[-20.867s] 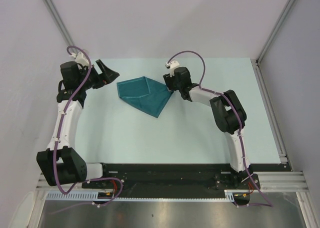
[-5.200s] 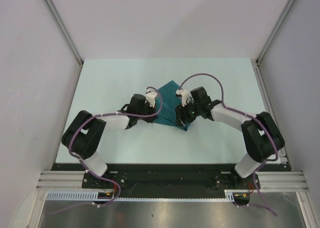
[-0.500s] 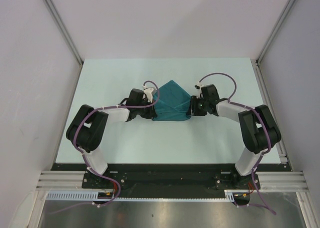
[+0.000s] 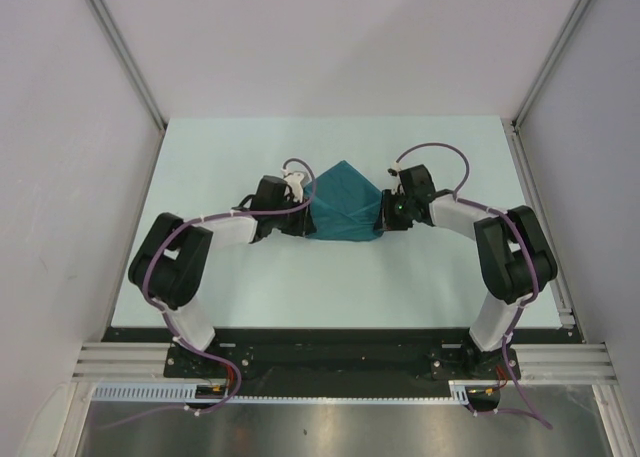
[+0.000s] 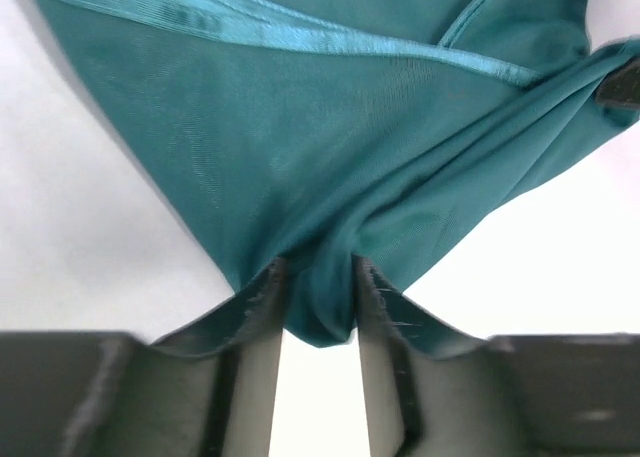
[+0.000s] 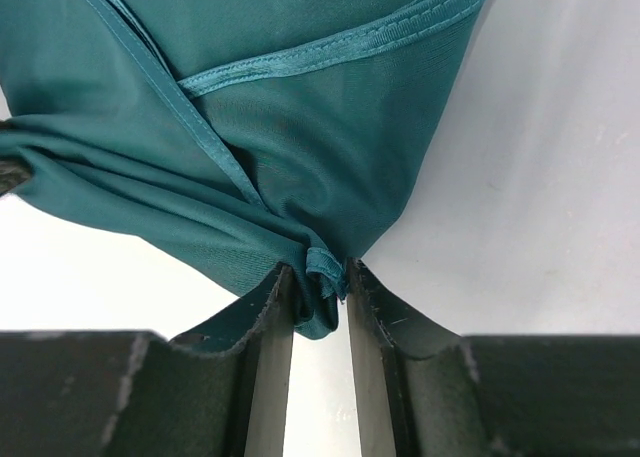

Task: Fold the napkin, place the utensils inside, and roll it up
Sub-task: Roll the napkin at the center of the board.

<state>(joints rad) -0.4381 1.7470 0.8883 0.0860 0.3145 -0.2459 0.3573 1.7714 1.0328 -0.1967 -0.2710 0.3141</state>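
Observation:
The dark teal napkin (image 4: 345, 205) lies folded into a bunched, many-sided shape at the middle of the table, between both arms. My left gripper (image 4: 305, 209) is at its left edge. In the left wrist view its fingers stand apart, open, with a loose fold of the napkin (image 5: 330, 127) hanging between the tips of the left gripper (image 5: 318, 277). My right gripper (image 4: 383, 214) is at the right edge. There the right gripper (image 6: 320, 277) is shut on a bunched, hemmed corner of the napkin (image 6: 280, 127). The utensils are hidden or out of view.
The pale green table top (image 4: 250, 287) is walled by grey panels on the left, back and right. A metal rail (image 4: 540, 217) runs along its right edge. Both arms reach inward low over the table from their bases at the near edge.
Since half a second ago my left gripper's jaws have parted at the napkin's left edge and my right gripper has closed on its right corner. The napkin bundle has barely moved.

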